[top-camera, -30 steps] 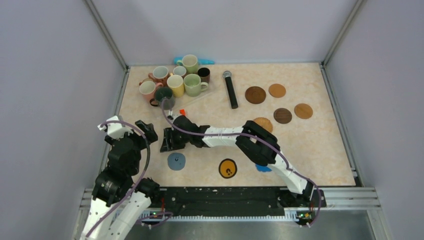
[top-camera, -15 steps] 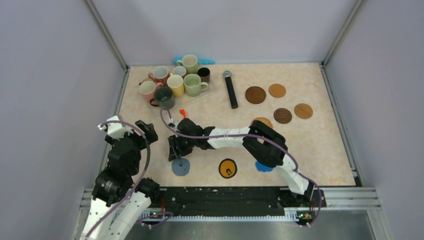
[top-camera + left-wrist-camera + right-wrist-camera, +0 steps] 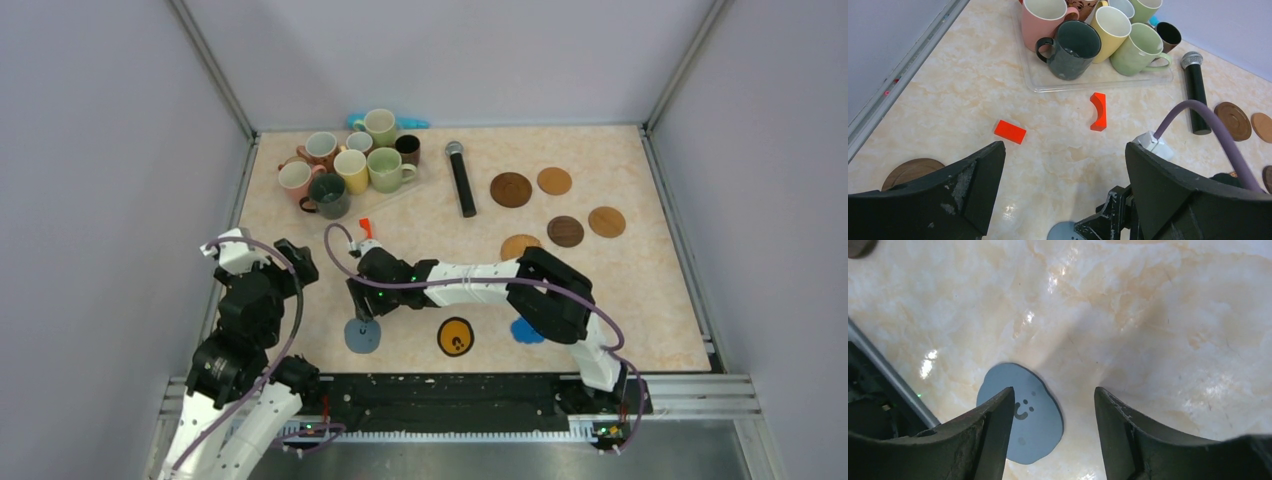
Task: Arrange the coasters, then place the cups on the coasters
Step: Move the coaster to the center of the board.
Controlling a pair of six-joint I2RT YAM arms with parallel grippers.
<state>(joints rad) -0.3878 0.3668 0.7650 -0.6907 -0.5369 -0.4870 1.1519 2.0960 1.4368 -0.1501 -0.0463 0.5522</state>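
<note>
Hovering above the grey-blue coaster (image 3: pixel 1030 430), my right end effector (image 3: pixel 1053 390) stands with its jaws parted and grips nothing. The disc (a small smiley face is drawn on it) lies flat on the table (image 3: pixel 640 300) near the front edge, left of centre, and in the wrist view one finger overlaps its rim.

Just to the right of it lies the black-and-yellow coaster (image 3: pixel 456 336). Further right, the bright blue coaster (image 3: pixel 524 332) is partly hidden under my right arm (image 3: pixel 470 282). Five brown coasters (image 3: pixel 565 231) are scattered loosely over the right half of the table, well apart from the grey-blue one. One more brown coaster (image 3: pixel 913 170) shows by the left edge, partly behind a finger of my left end effector (image 3: pixel 1064 147). That end effector hangs over the near left of the table with its jaws spread wide and nothing between them.

The cups (image 3: pixel 350 165) crowd together in the far left corner. The nearer ones, pink, dark green, yellow and pale green, stand upright in a clear tray (image 3: pixel 1128 82). None of the cups is on a coaster.

A black microphone (image 3: pixel 461 180) lies beside the tray, to its right. Two red-orange pieces (image 3: pixel 1010 131) rest on the bare table between the tray and my left end effector.
</note>
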